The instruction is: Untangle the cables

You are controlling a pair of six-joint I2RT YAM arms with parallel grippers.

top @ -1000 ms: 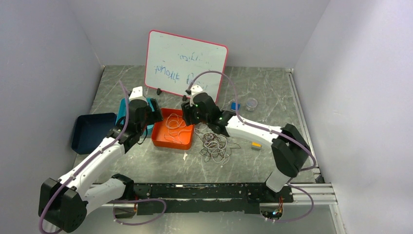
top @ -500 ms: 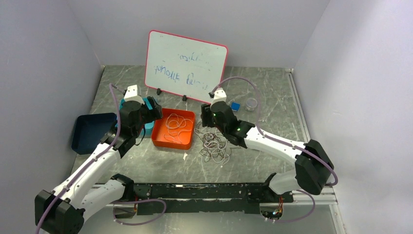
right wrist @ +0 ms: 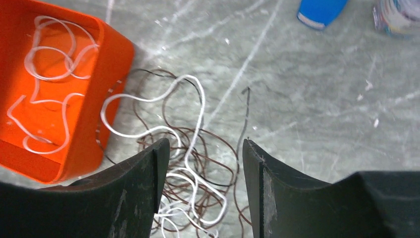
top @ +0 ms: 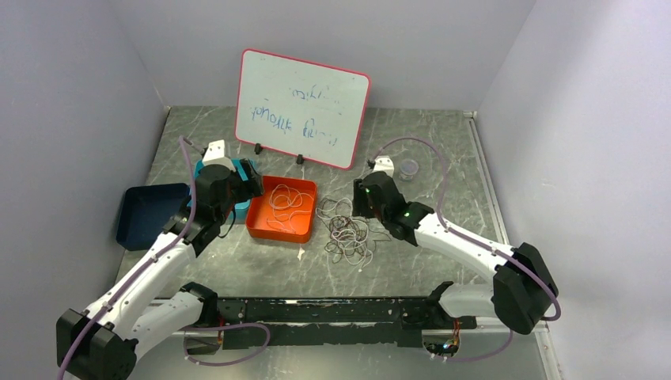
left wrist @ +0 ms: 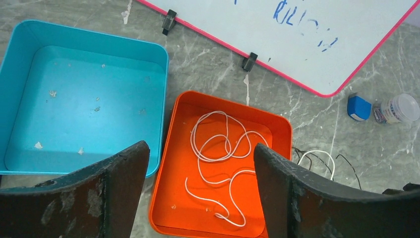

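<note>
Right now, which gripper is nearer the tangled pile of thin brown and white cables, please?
Right: right gripper hovers over the pile; left gripper is beyond the square orange tray.

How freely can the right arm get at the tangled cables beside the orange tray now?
Probably yes: its open tool hangs right above the tangle, and nothing seems to lie between them.

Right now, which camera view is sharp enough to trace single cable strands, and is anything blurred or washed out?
Left wrist view: crisp; the white cable in the orange tray traces easily. Right wrist view: slightly soft, worst at the top edge, though the cable tangle reads. Top external view: even light, no glare on the whiteboard, but the tangle is too small to separate strands.
</note>
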